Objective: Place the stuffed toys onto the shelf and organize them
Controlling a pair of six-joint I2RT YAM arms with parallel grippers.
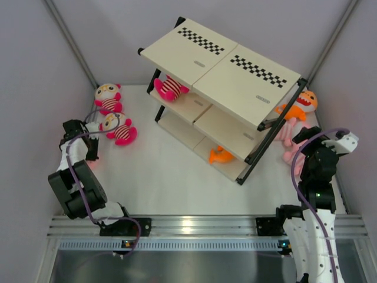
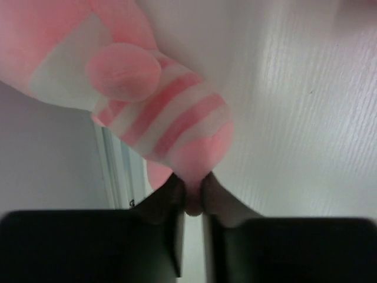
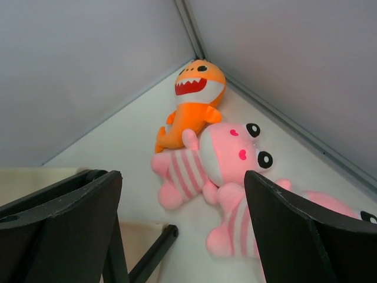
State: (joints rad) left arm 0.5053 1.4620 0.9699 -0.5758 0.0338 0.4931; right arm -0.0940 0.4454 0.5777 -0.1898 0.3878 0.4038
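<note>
The shelf (image 1: 221, 65) stands slantwise mid-table. A hot-pink striped toy (image 1: 169, 88) lies on its middle board and an orange toy (image 1: 219, 155) on its bottom board. Two hot-pink striped toys with cream faces (image 1: 108, 97) (image 1: 121, 131) lie at the left. My left gripper (image 1: 97, 132) is shut on a third, pale-pink toy, pinching the plush tip of its striped body (image 2: 171, 127) between the fingertips (image 2: 171, 191). My right gripper (image 1: 299, 138) is open and empty above two pale-pink striped toys (image 3: 212, 159) (image 3: 253, 230) and an orange open-mouthed toy (image 3: 197, 97) in the right corner.
Grey enclosure walls meet close behind the right-hand toys. The shelf's black leg (image 3: 150, 253) and cream board edge (image 3: 35, 177) lie just left of my right gripper. White table surface (image 1: 159, 177) lies in front of the shelf.
</note>
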